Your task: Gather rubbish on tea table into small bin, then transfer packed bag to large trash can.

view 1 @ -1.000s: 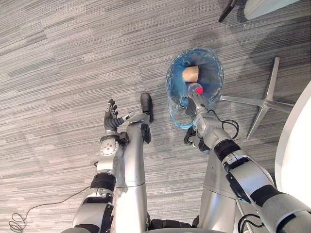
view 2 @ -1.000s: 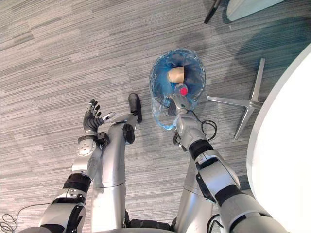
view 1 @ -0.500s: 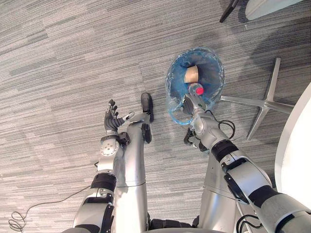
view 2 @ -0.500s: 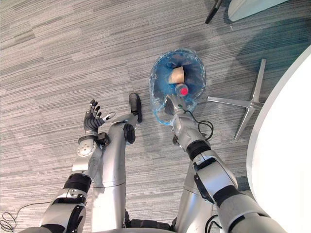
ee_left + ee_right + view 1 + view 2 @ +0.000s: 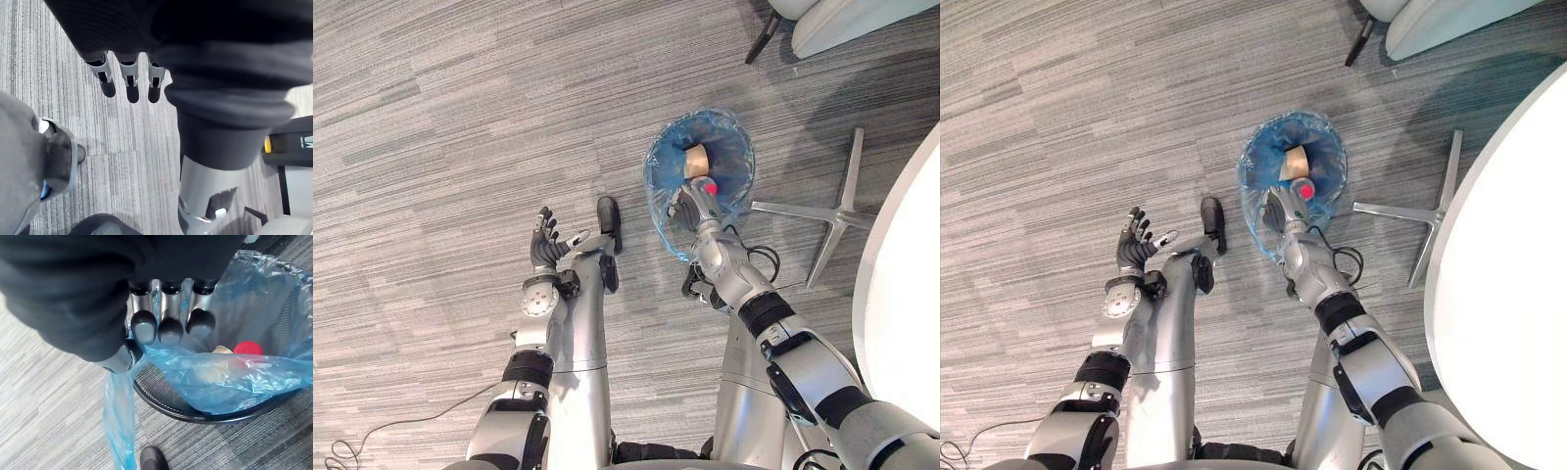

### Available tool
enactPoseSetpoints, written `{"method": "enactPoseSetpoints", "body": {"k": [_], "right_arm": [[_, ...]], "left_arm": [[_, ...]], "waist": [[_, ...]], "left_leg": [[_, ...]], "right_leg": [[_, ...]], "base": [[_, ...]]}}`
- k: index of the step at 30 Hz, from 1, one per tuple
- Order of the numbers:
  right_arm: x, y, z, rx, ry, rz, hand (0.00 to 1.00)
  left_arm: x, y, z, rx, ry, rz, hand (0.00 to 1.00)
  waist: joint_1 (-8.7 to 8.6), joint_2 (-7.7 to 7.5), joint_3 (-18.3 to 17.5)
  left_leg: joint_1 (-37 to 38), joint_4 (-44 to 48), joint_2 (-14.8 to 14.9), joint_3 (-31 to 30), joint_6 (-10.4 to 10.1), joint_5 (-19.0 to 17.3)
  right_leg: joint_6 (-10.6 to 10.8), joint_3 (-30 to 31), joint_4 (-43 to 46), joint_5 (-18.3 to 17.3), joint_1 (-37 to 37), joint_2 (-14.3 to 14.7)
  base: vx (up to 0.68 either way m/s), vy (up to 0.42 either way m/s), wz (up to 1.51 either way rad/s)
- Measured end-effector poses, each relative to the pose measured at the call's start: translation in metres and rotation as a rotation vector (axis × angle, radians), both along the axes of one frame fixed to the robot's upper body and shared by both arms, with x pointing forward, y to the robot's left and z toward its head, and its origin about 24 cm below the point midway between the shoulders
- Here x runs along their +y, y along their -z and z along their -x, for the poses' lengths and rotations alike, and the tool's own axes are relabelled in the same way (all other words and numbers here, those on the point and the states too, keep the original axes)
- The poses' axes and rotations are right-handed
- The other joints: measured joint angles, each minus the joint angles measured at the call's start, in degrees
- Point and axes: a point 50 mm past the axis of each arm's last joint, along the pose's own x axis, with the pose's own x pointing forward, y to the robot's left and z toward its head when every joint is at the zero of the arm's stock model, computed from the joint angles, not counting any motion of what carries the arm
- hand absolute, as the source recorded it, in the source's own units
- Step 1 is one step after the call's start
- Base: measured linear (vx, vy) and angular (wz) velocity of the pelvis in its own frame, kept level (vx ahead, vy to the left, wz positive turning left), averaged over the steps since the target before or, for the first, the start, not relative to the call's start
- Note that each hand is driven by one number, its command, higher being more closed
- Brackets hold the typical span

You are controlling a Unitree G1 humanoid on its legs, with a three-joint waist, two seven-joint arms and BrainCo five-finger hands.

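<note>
A small black mesh bin (image 5: 741, 192) lined with a blue plastic bag (image 5: 658, 192) stands on the carpet. Inside lie a brown paper cup (image 5: 694, 161) and a bottle with a red cap (image 5: 711, 187). My right hand (image 5: 690, 204) is at the bin's near rim, its fingers (image 5: 169, 330) and thumb curled on the blue bag (image 5: 220, 382) edge, which hangs down outside the mesh (image 5: 161, 391). My left hand (image 5: 545, 250) is held up over bare carpet to the left, fingers (image 5: 128, 85) straight and holding nothing.
A chair's silver star base (image 5: 822, 220) lies right of the bin. The white round table (image 5: 906, 294) curves along the right edge. Another chair (image 5: 842, 20) stands at the top right. Grey striped carpet spreads to the left.
The whole picture has shifted a little. My right hand has closed and risen at the bin's near rim, lifting the bag edge. The left hand holds its pose.
</note>
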Motion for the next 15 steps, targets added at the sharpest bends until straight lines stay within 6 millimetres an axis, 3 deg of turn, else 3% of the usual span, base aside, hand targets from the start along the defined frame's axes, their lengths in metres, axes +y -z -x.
{"method": "enactPoseSetpoints", "body": {"k": [5,15], "right_arm": [[-0.002,-0.014,0.002,-0.062,0.006,-0.049,0.00],[0.001,-0.015,0.008,-0.080,-0.015,-0.070,0.00]], "left_arm": [[0.000,0.000,0.000,0.003,0.000,0.002,0.00],[-0.003,0.002,0.001,0.008,-0.006,0.022,0.00]], "waist": [[-0.05,0.00,0.0],[-0.10,0.00,0.0]], "left_leg": [[0.2,-0.6,0.0,0.0,0.0,0.7],[1.2,-1.4,0.5,-0.2,-0.2,0.8]], "right_leg": [[-0.3,-0.1,-0.3,0.2,0.1,0.0],[-0.3,-0.5,-1.2,0.2,1.1,0.7]], "base": [[0.00,-0.005,0.01],[0.00,-0.006,-0.01]]}}
